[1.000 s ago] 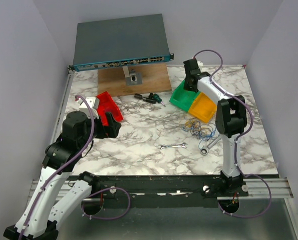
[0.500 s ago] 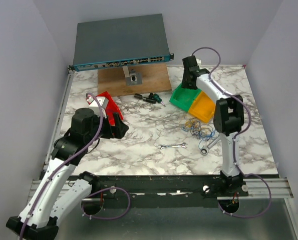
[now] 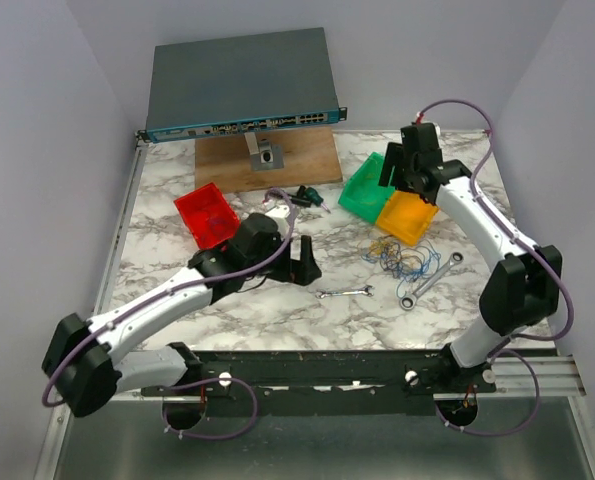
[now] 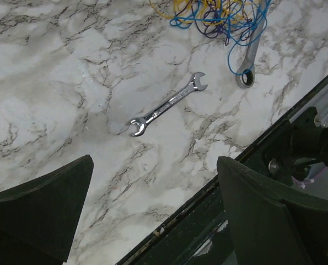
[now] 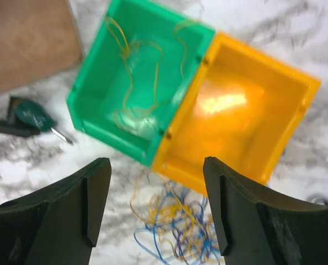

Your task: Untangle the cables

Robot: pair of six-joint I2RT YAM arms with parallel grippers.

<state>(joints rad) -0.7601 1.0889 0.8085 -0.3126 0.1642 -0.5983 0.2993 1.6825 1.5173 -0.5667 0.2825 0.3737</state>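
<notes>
Overhead, the cables (image 3: 402,258) are lying right of centre, probably light and limp, best pinched by an outer loop; left wrist view, the left gripper (image 4: 155,193) is hovering, fingers spread wide; right wrist view, the right gripper (image 5: 155,204) is hanging, fingers apart.

The worktop (image 3: 277,300) is white marble veined in dark grey, and the cables (image 3: 402,257) on it are mostly blue, with yellow and a few purple strands. The three bins are green (image 3: 358,199), orange-yellow (image 3: 408,218) and red (image 3: 205,213), with a thin yellow strand (image 5: 132,83) showing against the green one. The wrench (image 4: 168,105) is shiny silver and the wooden board (image 3: 307,160) plain brown.
</notes>
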